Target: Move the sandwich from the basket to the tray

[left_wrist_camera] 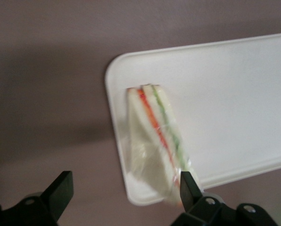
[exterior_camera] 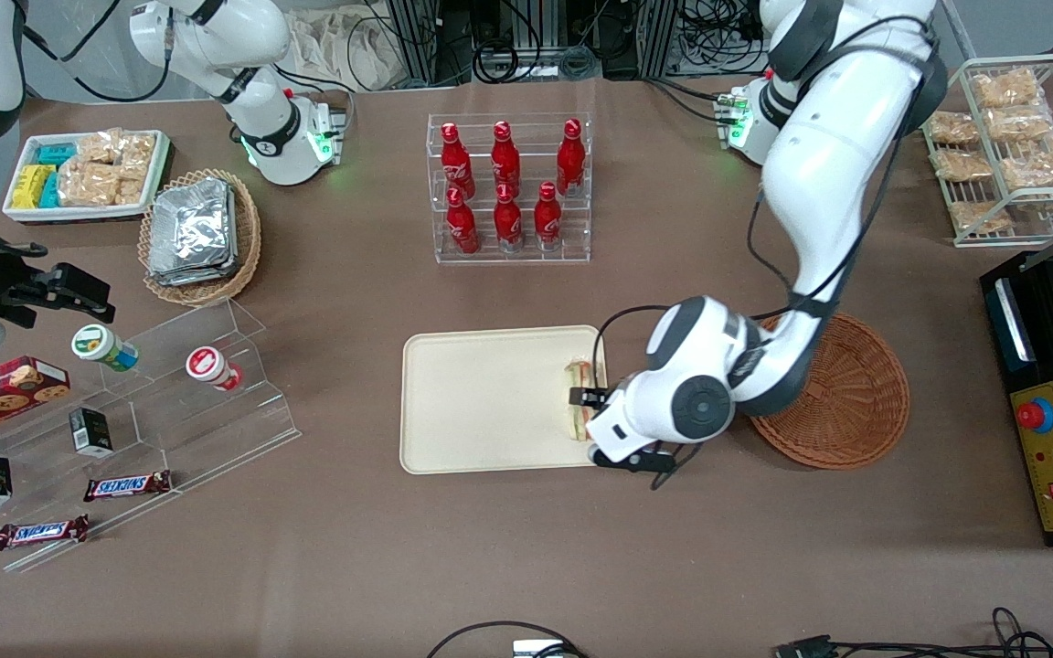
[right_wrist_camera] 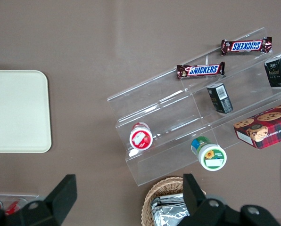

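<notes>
The sandwich [exterior_camera: 574, 422], a film-wrapped triangular wedge with red-orange and green stripes [left_wrist_camera: 152, 136], lies flat in the cream tray [exterior_camera: 490, 402], close to the tray's rim [left_wrist_camera: 113, 101] nearest the basket. The reddish-brown wicker basket [exterior_camera: 846, 402] sits on the table beside the tray, toward the working arm's end, partly covered by the arm. My gripper [exterior_camera: 592, 425] hangs just above the sandwich and is open [left_wrist_camera: 125, 188]. One fingertip [left_wrist_camera: 187, 184] shows against the sandwich's pointed end, the other [left_wrist_camera: 62, 187] is over the bare tablecloth. Nothing is held between them.
A clear rack of red bottles [exterior_camera: 508, 187] stands farther from the front camera than the tray. Toward the parked arm's end are an acrylic step shelf [exterior_camera: 170, 402] with snacks, a tan basket of foil packs [exterior_camera: 197, 233] and a white bin [exterior_camera: 83, 174]. A black control box [exterior_camera: 1052, 393] and wire rack [exterior_camera: 1006, 146] are toward the working arm's end.
</notes>
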